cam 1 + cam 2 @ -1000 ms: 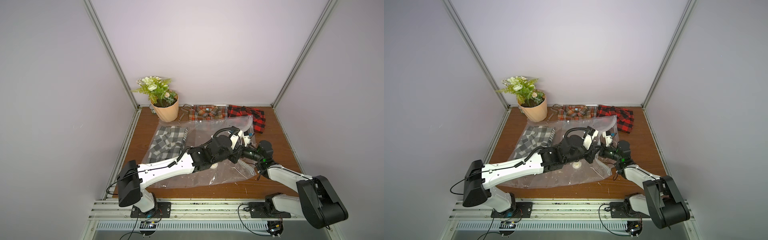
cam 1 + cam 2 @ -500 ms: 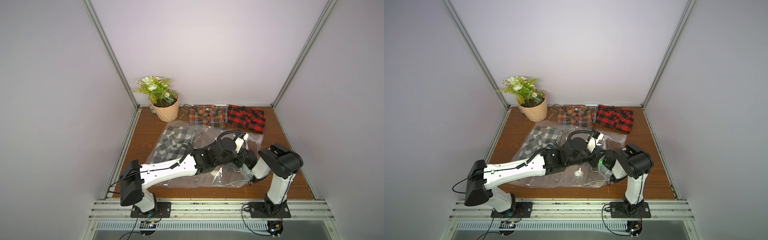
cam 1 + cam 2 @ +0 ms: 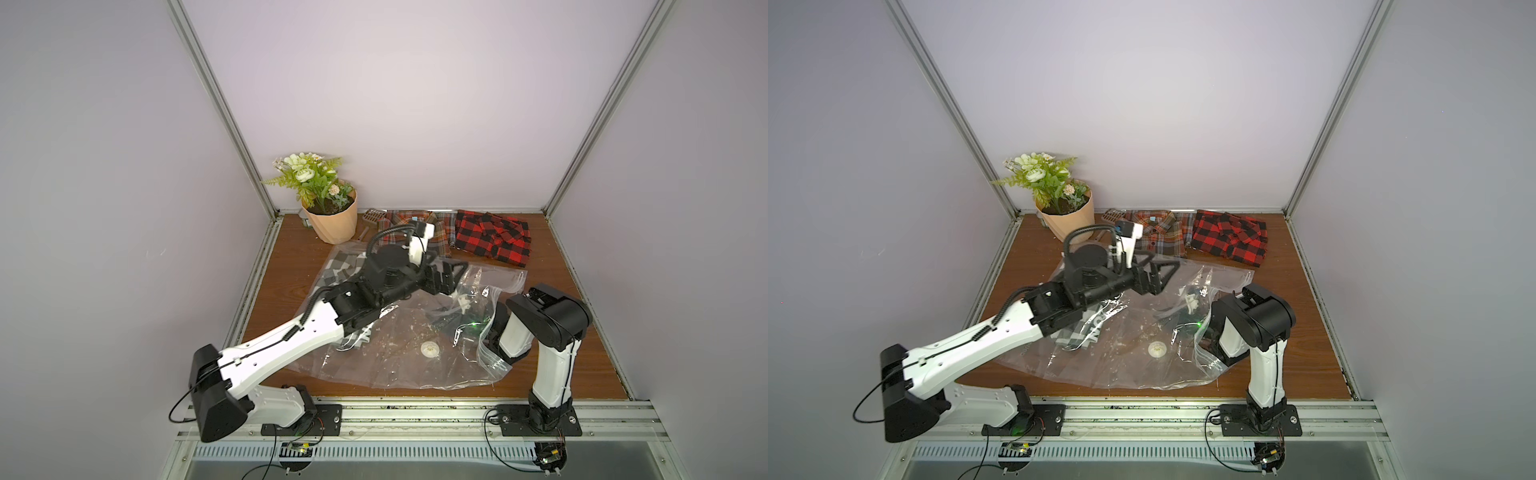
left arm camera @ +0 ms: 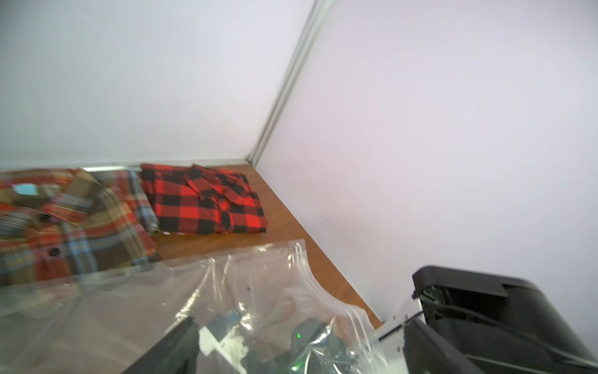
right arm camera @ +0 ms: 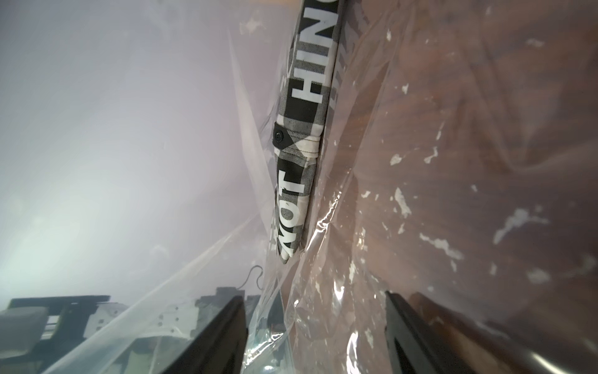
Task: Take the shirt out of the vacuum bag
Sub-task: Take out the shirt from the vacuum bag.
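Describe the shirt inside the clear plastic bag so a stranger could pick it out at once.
On the wooden table lies a large clear vacuum bag. At its end nearer the potted plant sits the shirt. It alone is grey-and-white check and inside plastic; the red-black shirt and the brown plaid shirt lie bare by the back wall.

Clear vacuum bag [image 3: 386, 365]; its shirt [image 3: 338, 268] grey-white check (white lettering on black bands); shirt at one o'clock [image 3: 492, 243] red-and-black plaid; surface [image 3: 582, 353] brown woodgrain.
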Controlling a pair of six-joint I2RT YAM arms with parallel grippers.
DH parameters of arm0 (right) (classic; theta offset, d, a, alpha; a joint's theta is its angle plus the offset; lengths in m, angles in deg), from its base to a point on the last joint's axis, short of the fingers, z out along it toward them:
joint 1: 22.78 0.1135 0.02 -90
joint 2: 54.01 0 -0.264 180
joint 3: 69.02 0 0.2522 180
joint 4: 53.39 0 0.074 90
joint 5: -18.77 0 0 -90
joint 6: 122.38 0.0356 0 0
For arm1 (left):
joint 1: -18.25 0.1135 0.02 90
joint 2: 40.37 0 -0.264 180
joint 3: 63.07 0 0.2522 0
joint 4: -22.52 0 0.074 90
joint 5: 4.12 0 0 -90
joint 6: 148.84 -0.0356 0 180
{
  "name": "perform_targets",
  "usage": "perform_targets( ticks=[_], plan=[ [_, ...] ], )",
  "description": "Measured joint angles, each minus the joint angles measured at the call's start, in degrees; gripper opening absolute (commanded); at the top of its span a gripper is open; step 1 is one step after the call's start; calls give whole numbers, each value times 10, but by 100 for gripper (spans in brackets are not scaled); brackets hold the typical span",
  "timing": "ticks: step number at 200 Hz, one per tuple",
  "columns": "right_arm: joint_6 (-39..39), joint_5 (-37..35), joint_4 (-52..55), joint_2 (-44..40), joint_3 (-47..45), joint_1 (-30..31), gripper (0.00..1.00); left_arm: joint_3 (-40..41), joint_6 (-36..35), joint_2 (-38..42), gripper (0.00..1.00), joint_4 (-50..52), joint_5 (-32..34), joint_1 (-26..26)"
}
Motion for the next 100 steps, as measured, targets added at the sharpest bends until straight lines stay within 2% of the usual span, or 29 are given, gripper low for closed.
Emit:
perform_targets(
  ticks=[21, 48, 72, 100],
  plan=[
    [0, 0, -5, 5, 3, 0, 71, -16, -2, 45, 100, 47, -4, 98],
    [0, -1, -4, 5, 4, 0, 71, -17, -3, 66, 100, 117, -31, 283],
    [-2, -1, -1, 5, 4, 0, 70, 29, -7, 65, 100, 173, -71, 429],
    [-5, 1, 10, 3, 9, 0, 70, 104, -25, 58, 100, 234, -90, 544]
  ],
)
